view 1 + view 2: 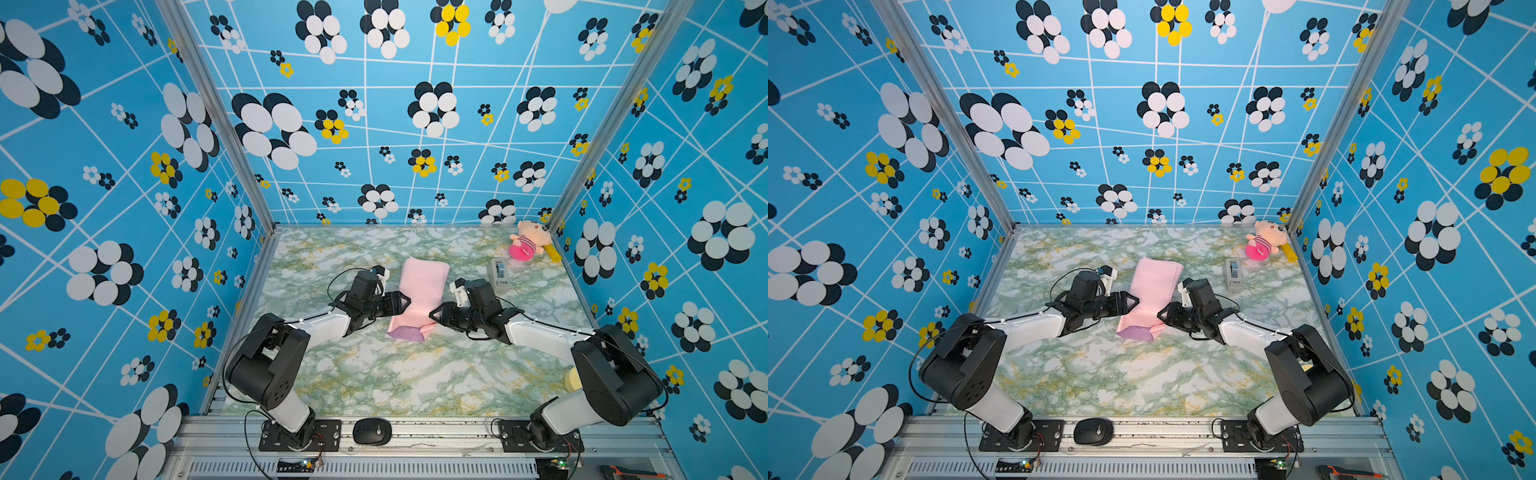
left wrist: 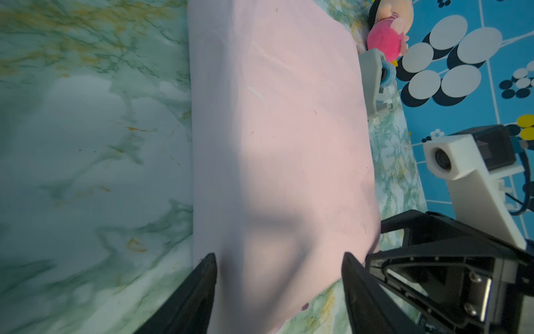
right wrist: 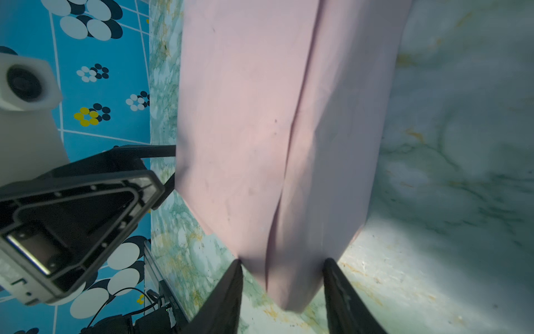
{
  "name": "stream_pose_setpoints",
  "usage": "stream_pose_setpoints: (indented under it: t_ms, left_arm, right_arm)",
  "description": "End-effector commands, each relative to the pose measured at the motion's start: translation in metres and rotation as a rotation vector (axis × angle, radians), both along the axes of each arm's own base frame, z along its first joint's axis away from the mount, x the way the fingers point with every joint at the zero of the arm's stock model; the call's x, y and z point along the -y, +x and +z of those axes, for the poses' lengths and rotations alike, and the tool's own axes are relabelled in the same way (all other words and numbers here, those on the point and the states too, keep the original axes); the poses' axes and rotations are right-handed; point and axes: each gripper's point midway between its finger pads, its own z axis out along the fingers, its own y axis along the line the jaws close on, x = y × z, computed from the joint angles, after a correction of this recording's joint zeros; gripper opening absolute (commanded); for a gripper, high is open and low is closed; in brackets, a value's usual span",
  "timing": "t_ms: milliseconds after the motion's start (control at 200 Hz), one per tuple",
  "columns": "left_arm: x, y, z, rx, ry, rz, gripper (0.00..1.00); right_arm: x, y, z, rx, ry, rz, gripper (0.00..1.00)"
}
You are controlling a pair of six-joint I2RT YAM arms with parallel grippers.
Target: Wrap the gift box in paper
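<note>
The paper (image 1: 422, 286) (image 1: 1152, 282) lies mid-table as a long folded bundle, pale pink outside, with a lilac face (image 1: 405, 332) showing at its near end. The gift box is hidden, presumably inside the folds. My left gripper (image 1: 409, 301) (image 1: 1138, 300) is at the bundle's left edge. In the left wrist view it (image 2: 278, 257) is open, its fingers straddling the pink paper (image 2: 283, 130). My right gripper (image 1: 431, 314) (image 1: 1159, 316) is at the bundle's right near corner. In the right wrist view it (image 3: 282, 260) is open, with the tapered end of the paper (image 3: 245, 115) between its fingers.
A grey tape dispenser (image 1: 500, 274) (image 1: 1233, 274) (image 2: 372, 84) stands to the right of the paper. A plush toy (image 1: 528, 243) (image 1: 1264, 241) sits in the far right corner beside a yellow object (image 1: 552, 251). A pale yellow object (image 1: 572, 379) shows under the right arm.
</note>
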Motion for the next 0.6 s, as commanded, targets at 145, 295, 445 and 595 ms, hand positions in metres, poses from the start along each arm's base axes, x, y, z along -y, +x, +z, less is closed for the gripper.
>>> stream_pose_setpoints:
  t_ms: [145,295,445,595]
  left_arm:
    - [0.006,-0.013,0.071,0.496,0.319,-0.354,0.80]
    - [0.038,-0.043,0.054,0.710,0.546,-0.746,0.83]
    - [0.055,-0.028,0.035,0.738,0.700,-0.887,0.85]
    - [0.066,-0.011,0.022,0.757,0.757,-0.909,0.84]
  right_arm:
    - [0.024,-0.006,0.030,0.072,0.063,-0.075,0.57]
    - [0.039,-0.015,0.026,0.042,0.106,-0.129,0.56]
    - [0.051,-0.022,0.007,-0.013,0.078,-0.185,0.50]
    - [0.054,-0.022,-0.003,-0.041,0.059,-0.209,0.43]
